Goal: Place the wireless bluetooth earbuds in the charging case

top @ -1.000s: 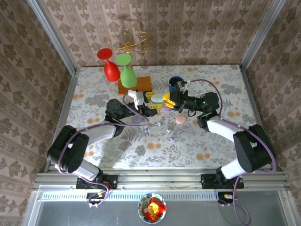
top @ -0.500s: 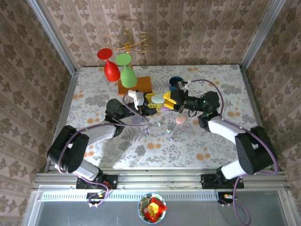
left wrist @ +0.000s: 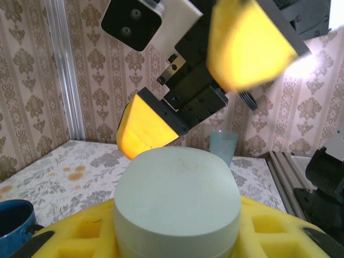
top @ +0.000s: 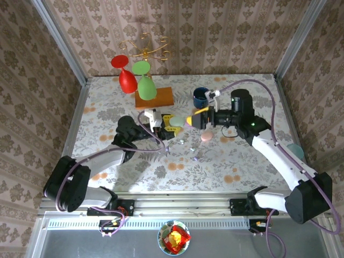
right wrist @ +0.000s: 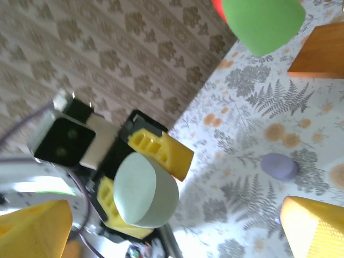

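The left gripper is seen clamped on a pale green oval charging case, which is held up off the table between its yellow fingers, the domed top turned toward the other arm. The right gripper is held just beside the case with its jaws spread wide and nothing between them. The case appears shut, a seam being visible round its middle in the left wrist view, so the step in hand is judged to be the opening of the lid while the case is steadied. A careful pinch on the upper half alone is called for next, since the smooth shell could be twisted out of the grip. The wireless bluetooth earbuds are thought to be the tiny pale specks scattered on the table below the grippers, too small to be told apart. A pink case and a lilac case are left lying nearby. A blue cup, a wooden block and coloured glasses are kept well behind, and the reach is not blocked by them.
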Controlling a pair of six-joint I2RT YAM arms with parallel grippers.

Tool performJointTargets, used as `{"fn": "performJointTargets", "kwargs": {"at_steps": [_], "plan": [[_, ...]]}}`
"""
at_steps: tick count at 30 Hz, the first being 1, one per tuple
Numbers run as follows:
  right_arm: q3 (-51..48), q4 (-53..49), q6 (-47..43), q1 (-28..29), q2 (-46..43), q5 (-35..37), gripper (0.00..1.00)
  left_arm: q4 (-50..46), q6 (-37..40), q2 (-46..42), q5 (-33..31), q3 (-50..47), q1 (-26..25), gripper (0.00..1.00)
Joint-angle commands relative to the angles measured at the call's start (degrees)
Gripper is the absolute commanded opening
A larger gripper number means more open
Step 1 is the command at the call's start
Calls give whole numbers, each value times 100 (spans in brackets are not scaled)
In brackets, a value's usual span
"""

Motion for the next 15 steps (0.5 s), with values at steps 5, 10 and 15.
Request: {"fn": "performJointTargets", "kwargs": {"at_steps": [5,10,15], "plan": [[285,-824,-2932,1003,-115,1516,100,-677,341,-470,247,-153,34,33],[369,-502,-2553,1001,65,1814,99,-641,403,-599,350,-224,34,33],[399,-406,-2205,875,180,1756,92,-586,548,-566,352,-333,77,33]]}}
